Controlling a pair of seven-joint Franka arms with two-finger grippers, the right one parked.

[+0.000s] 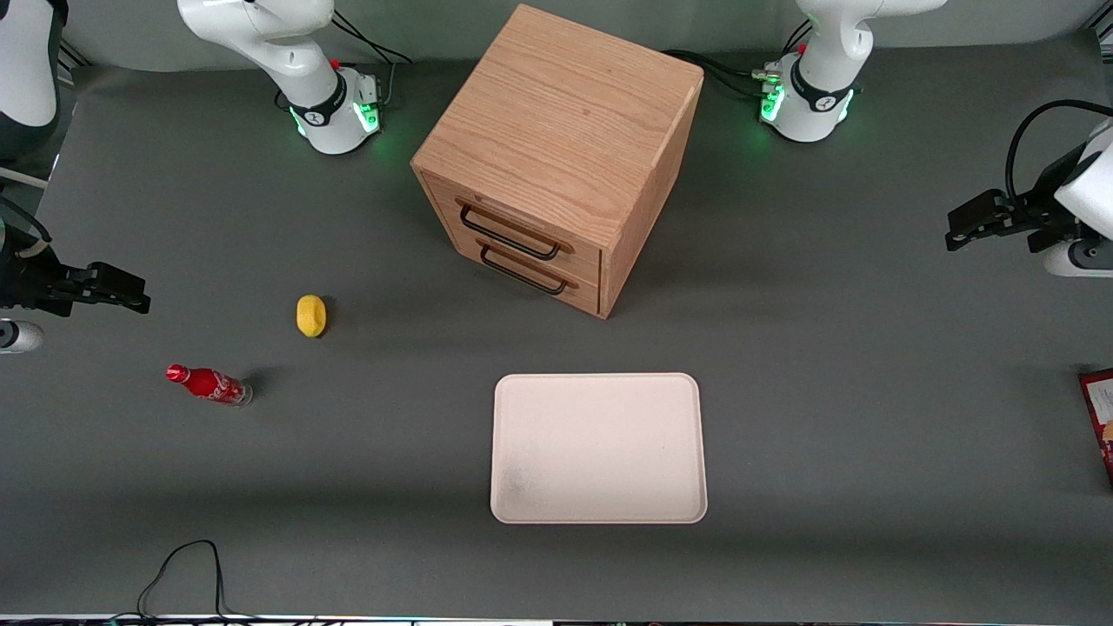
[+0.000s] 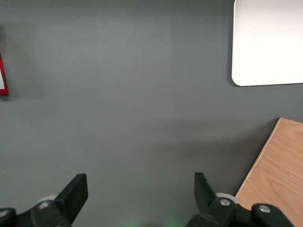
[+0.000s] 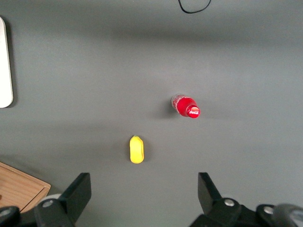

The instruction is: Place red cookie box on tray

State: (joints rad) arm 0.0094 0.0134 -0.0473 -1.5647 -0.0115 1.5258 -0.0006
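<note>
Red cookie box at table edge toward working arm's end, well apart from tray, gripper spread empty above table; risks knocking box off edge.

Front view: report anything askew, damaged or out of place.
The wooden cabinet sits turned at an angle to the tray. The tray has a grey smudge in one corner. The red cookie box lies at the working arm's end, partly out of frame. The pincer hangs open above the table.
</note>
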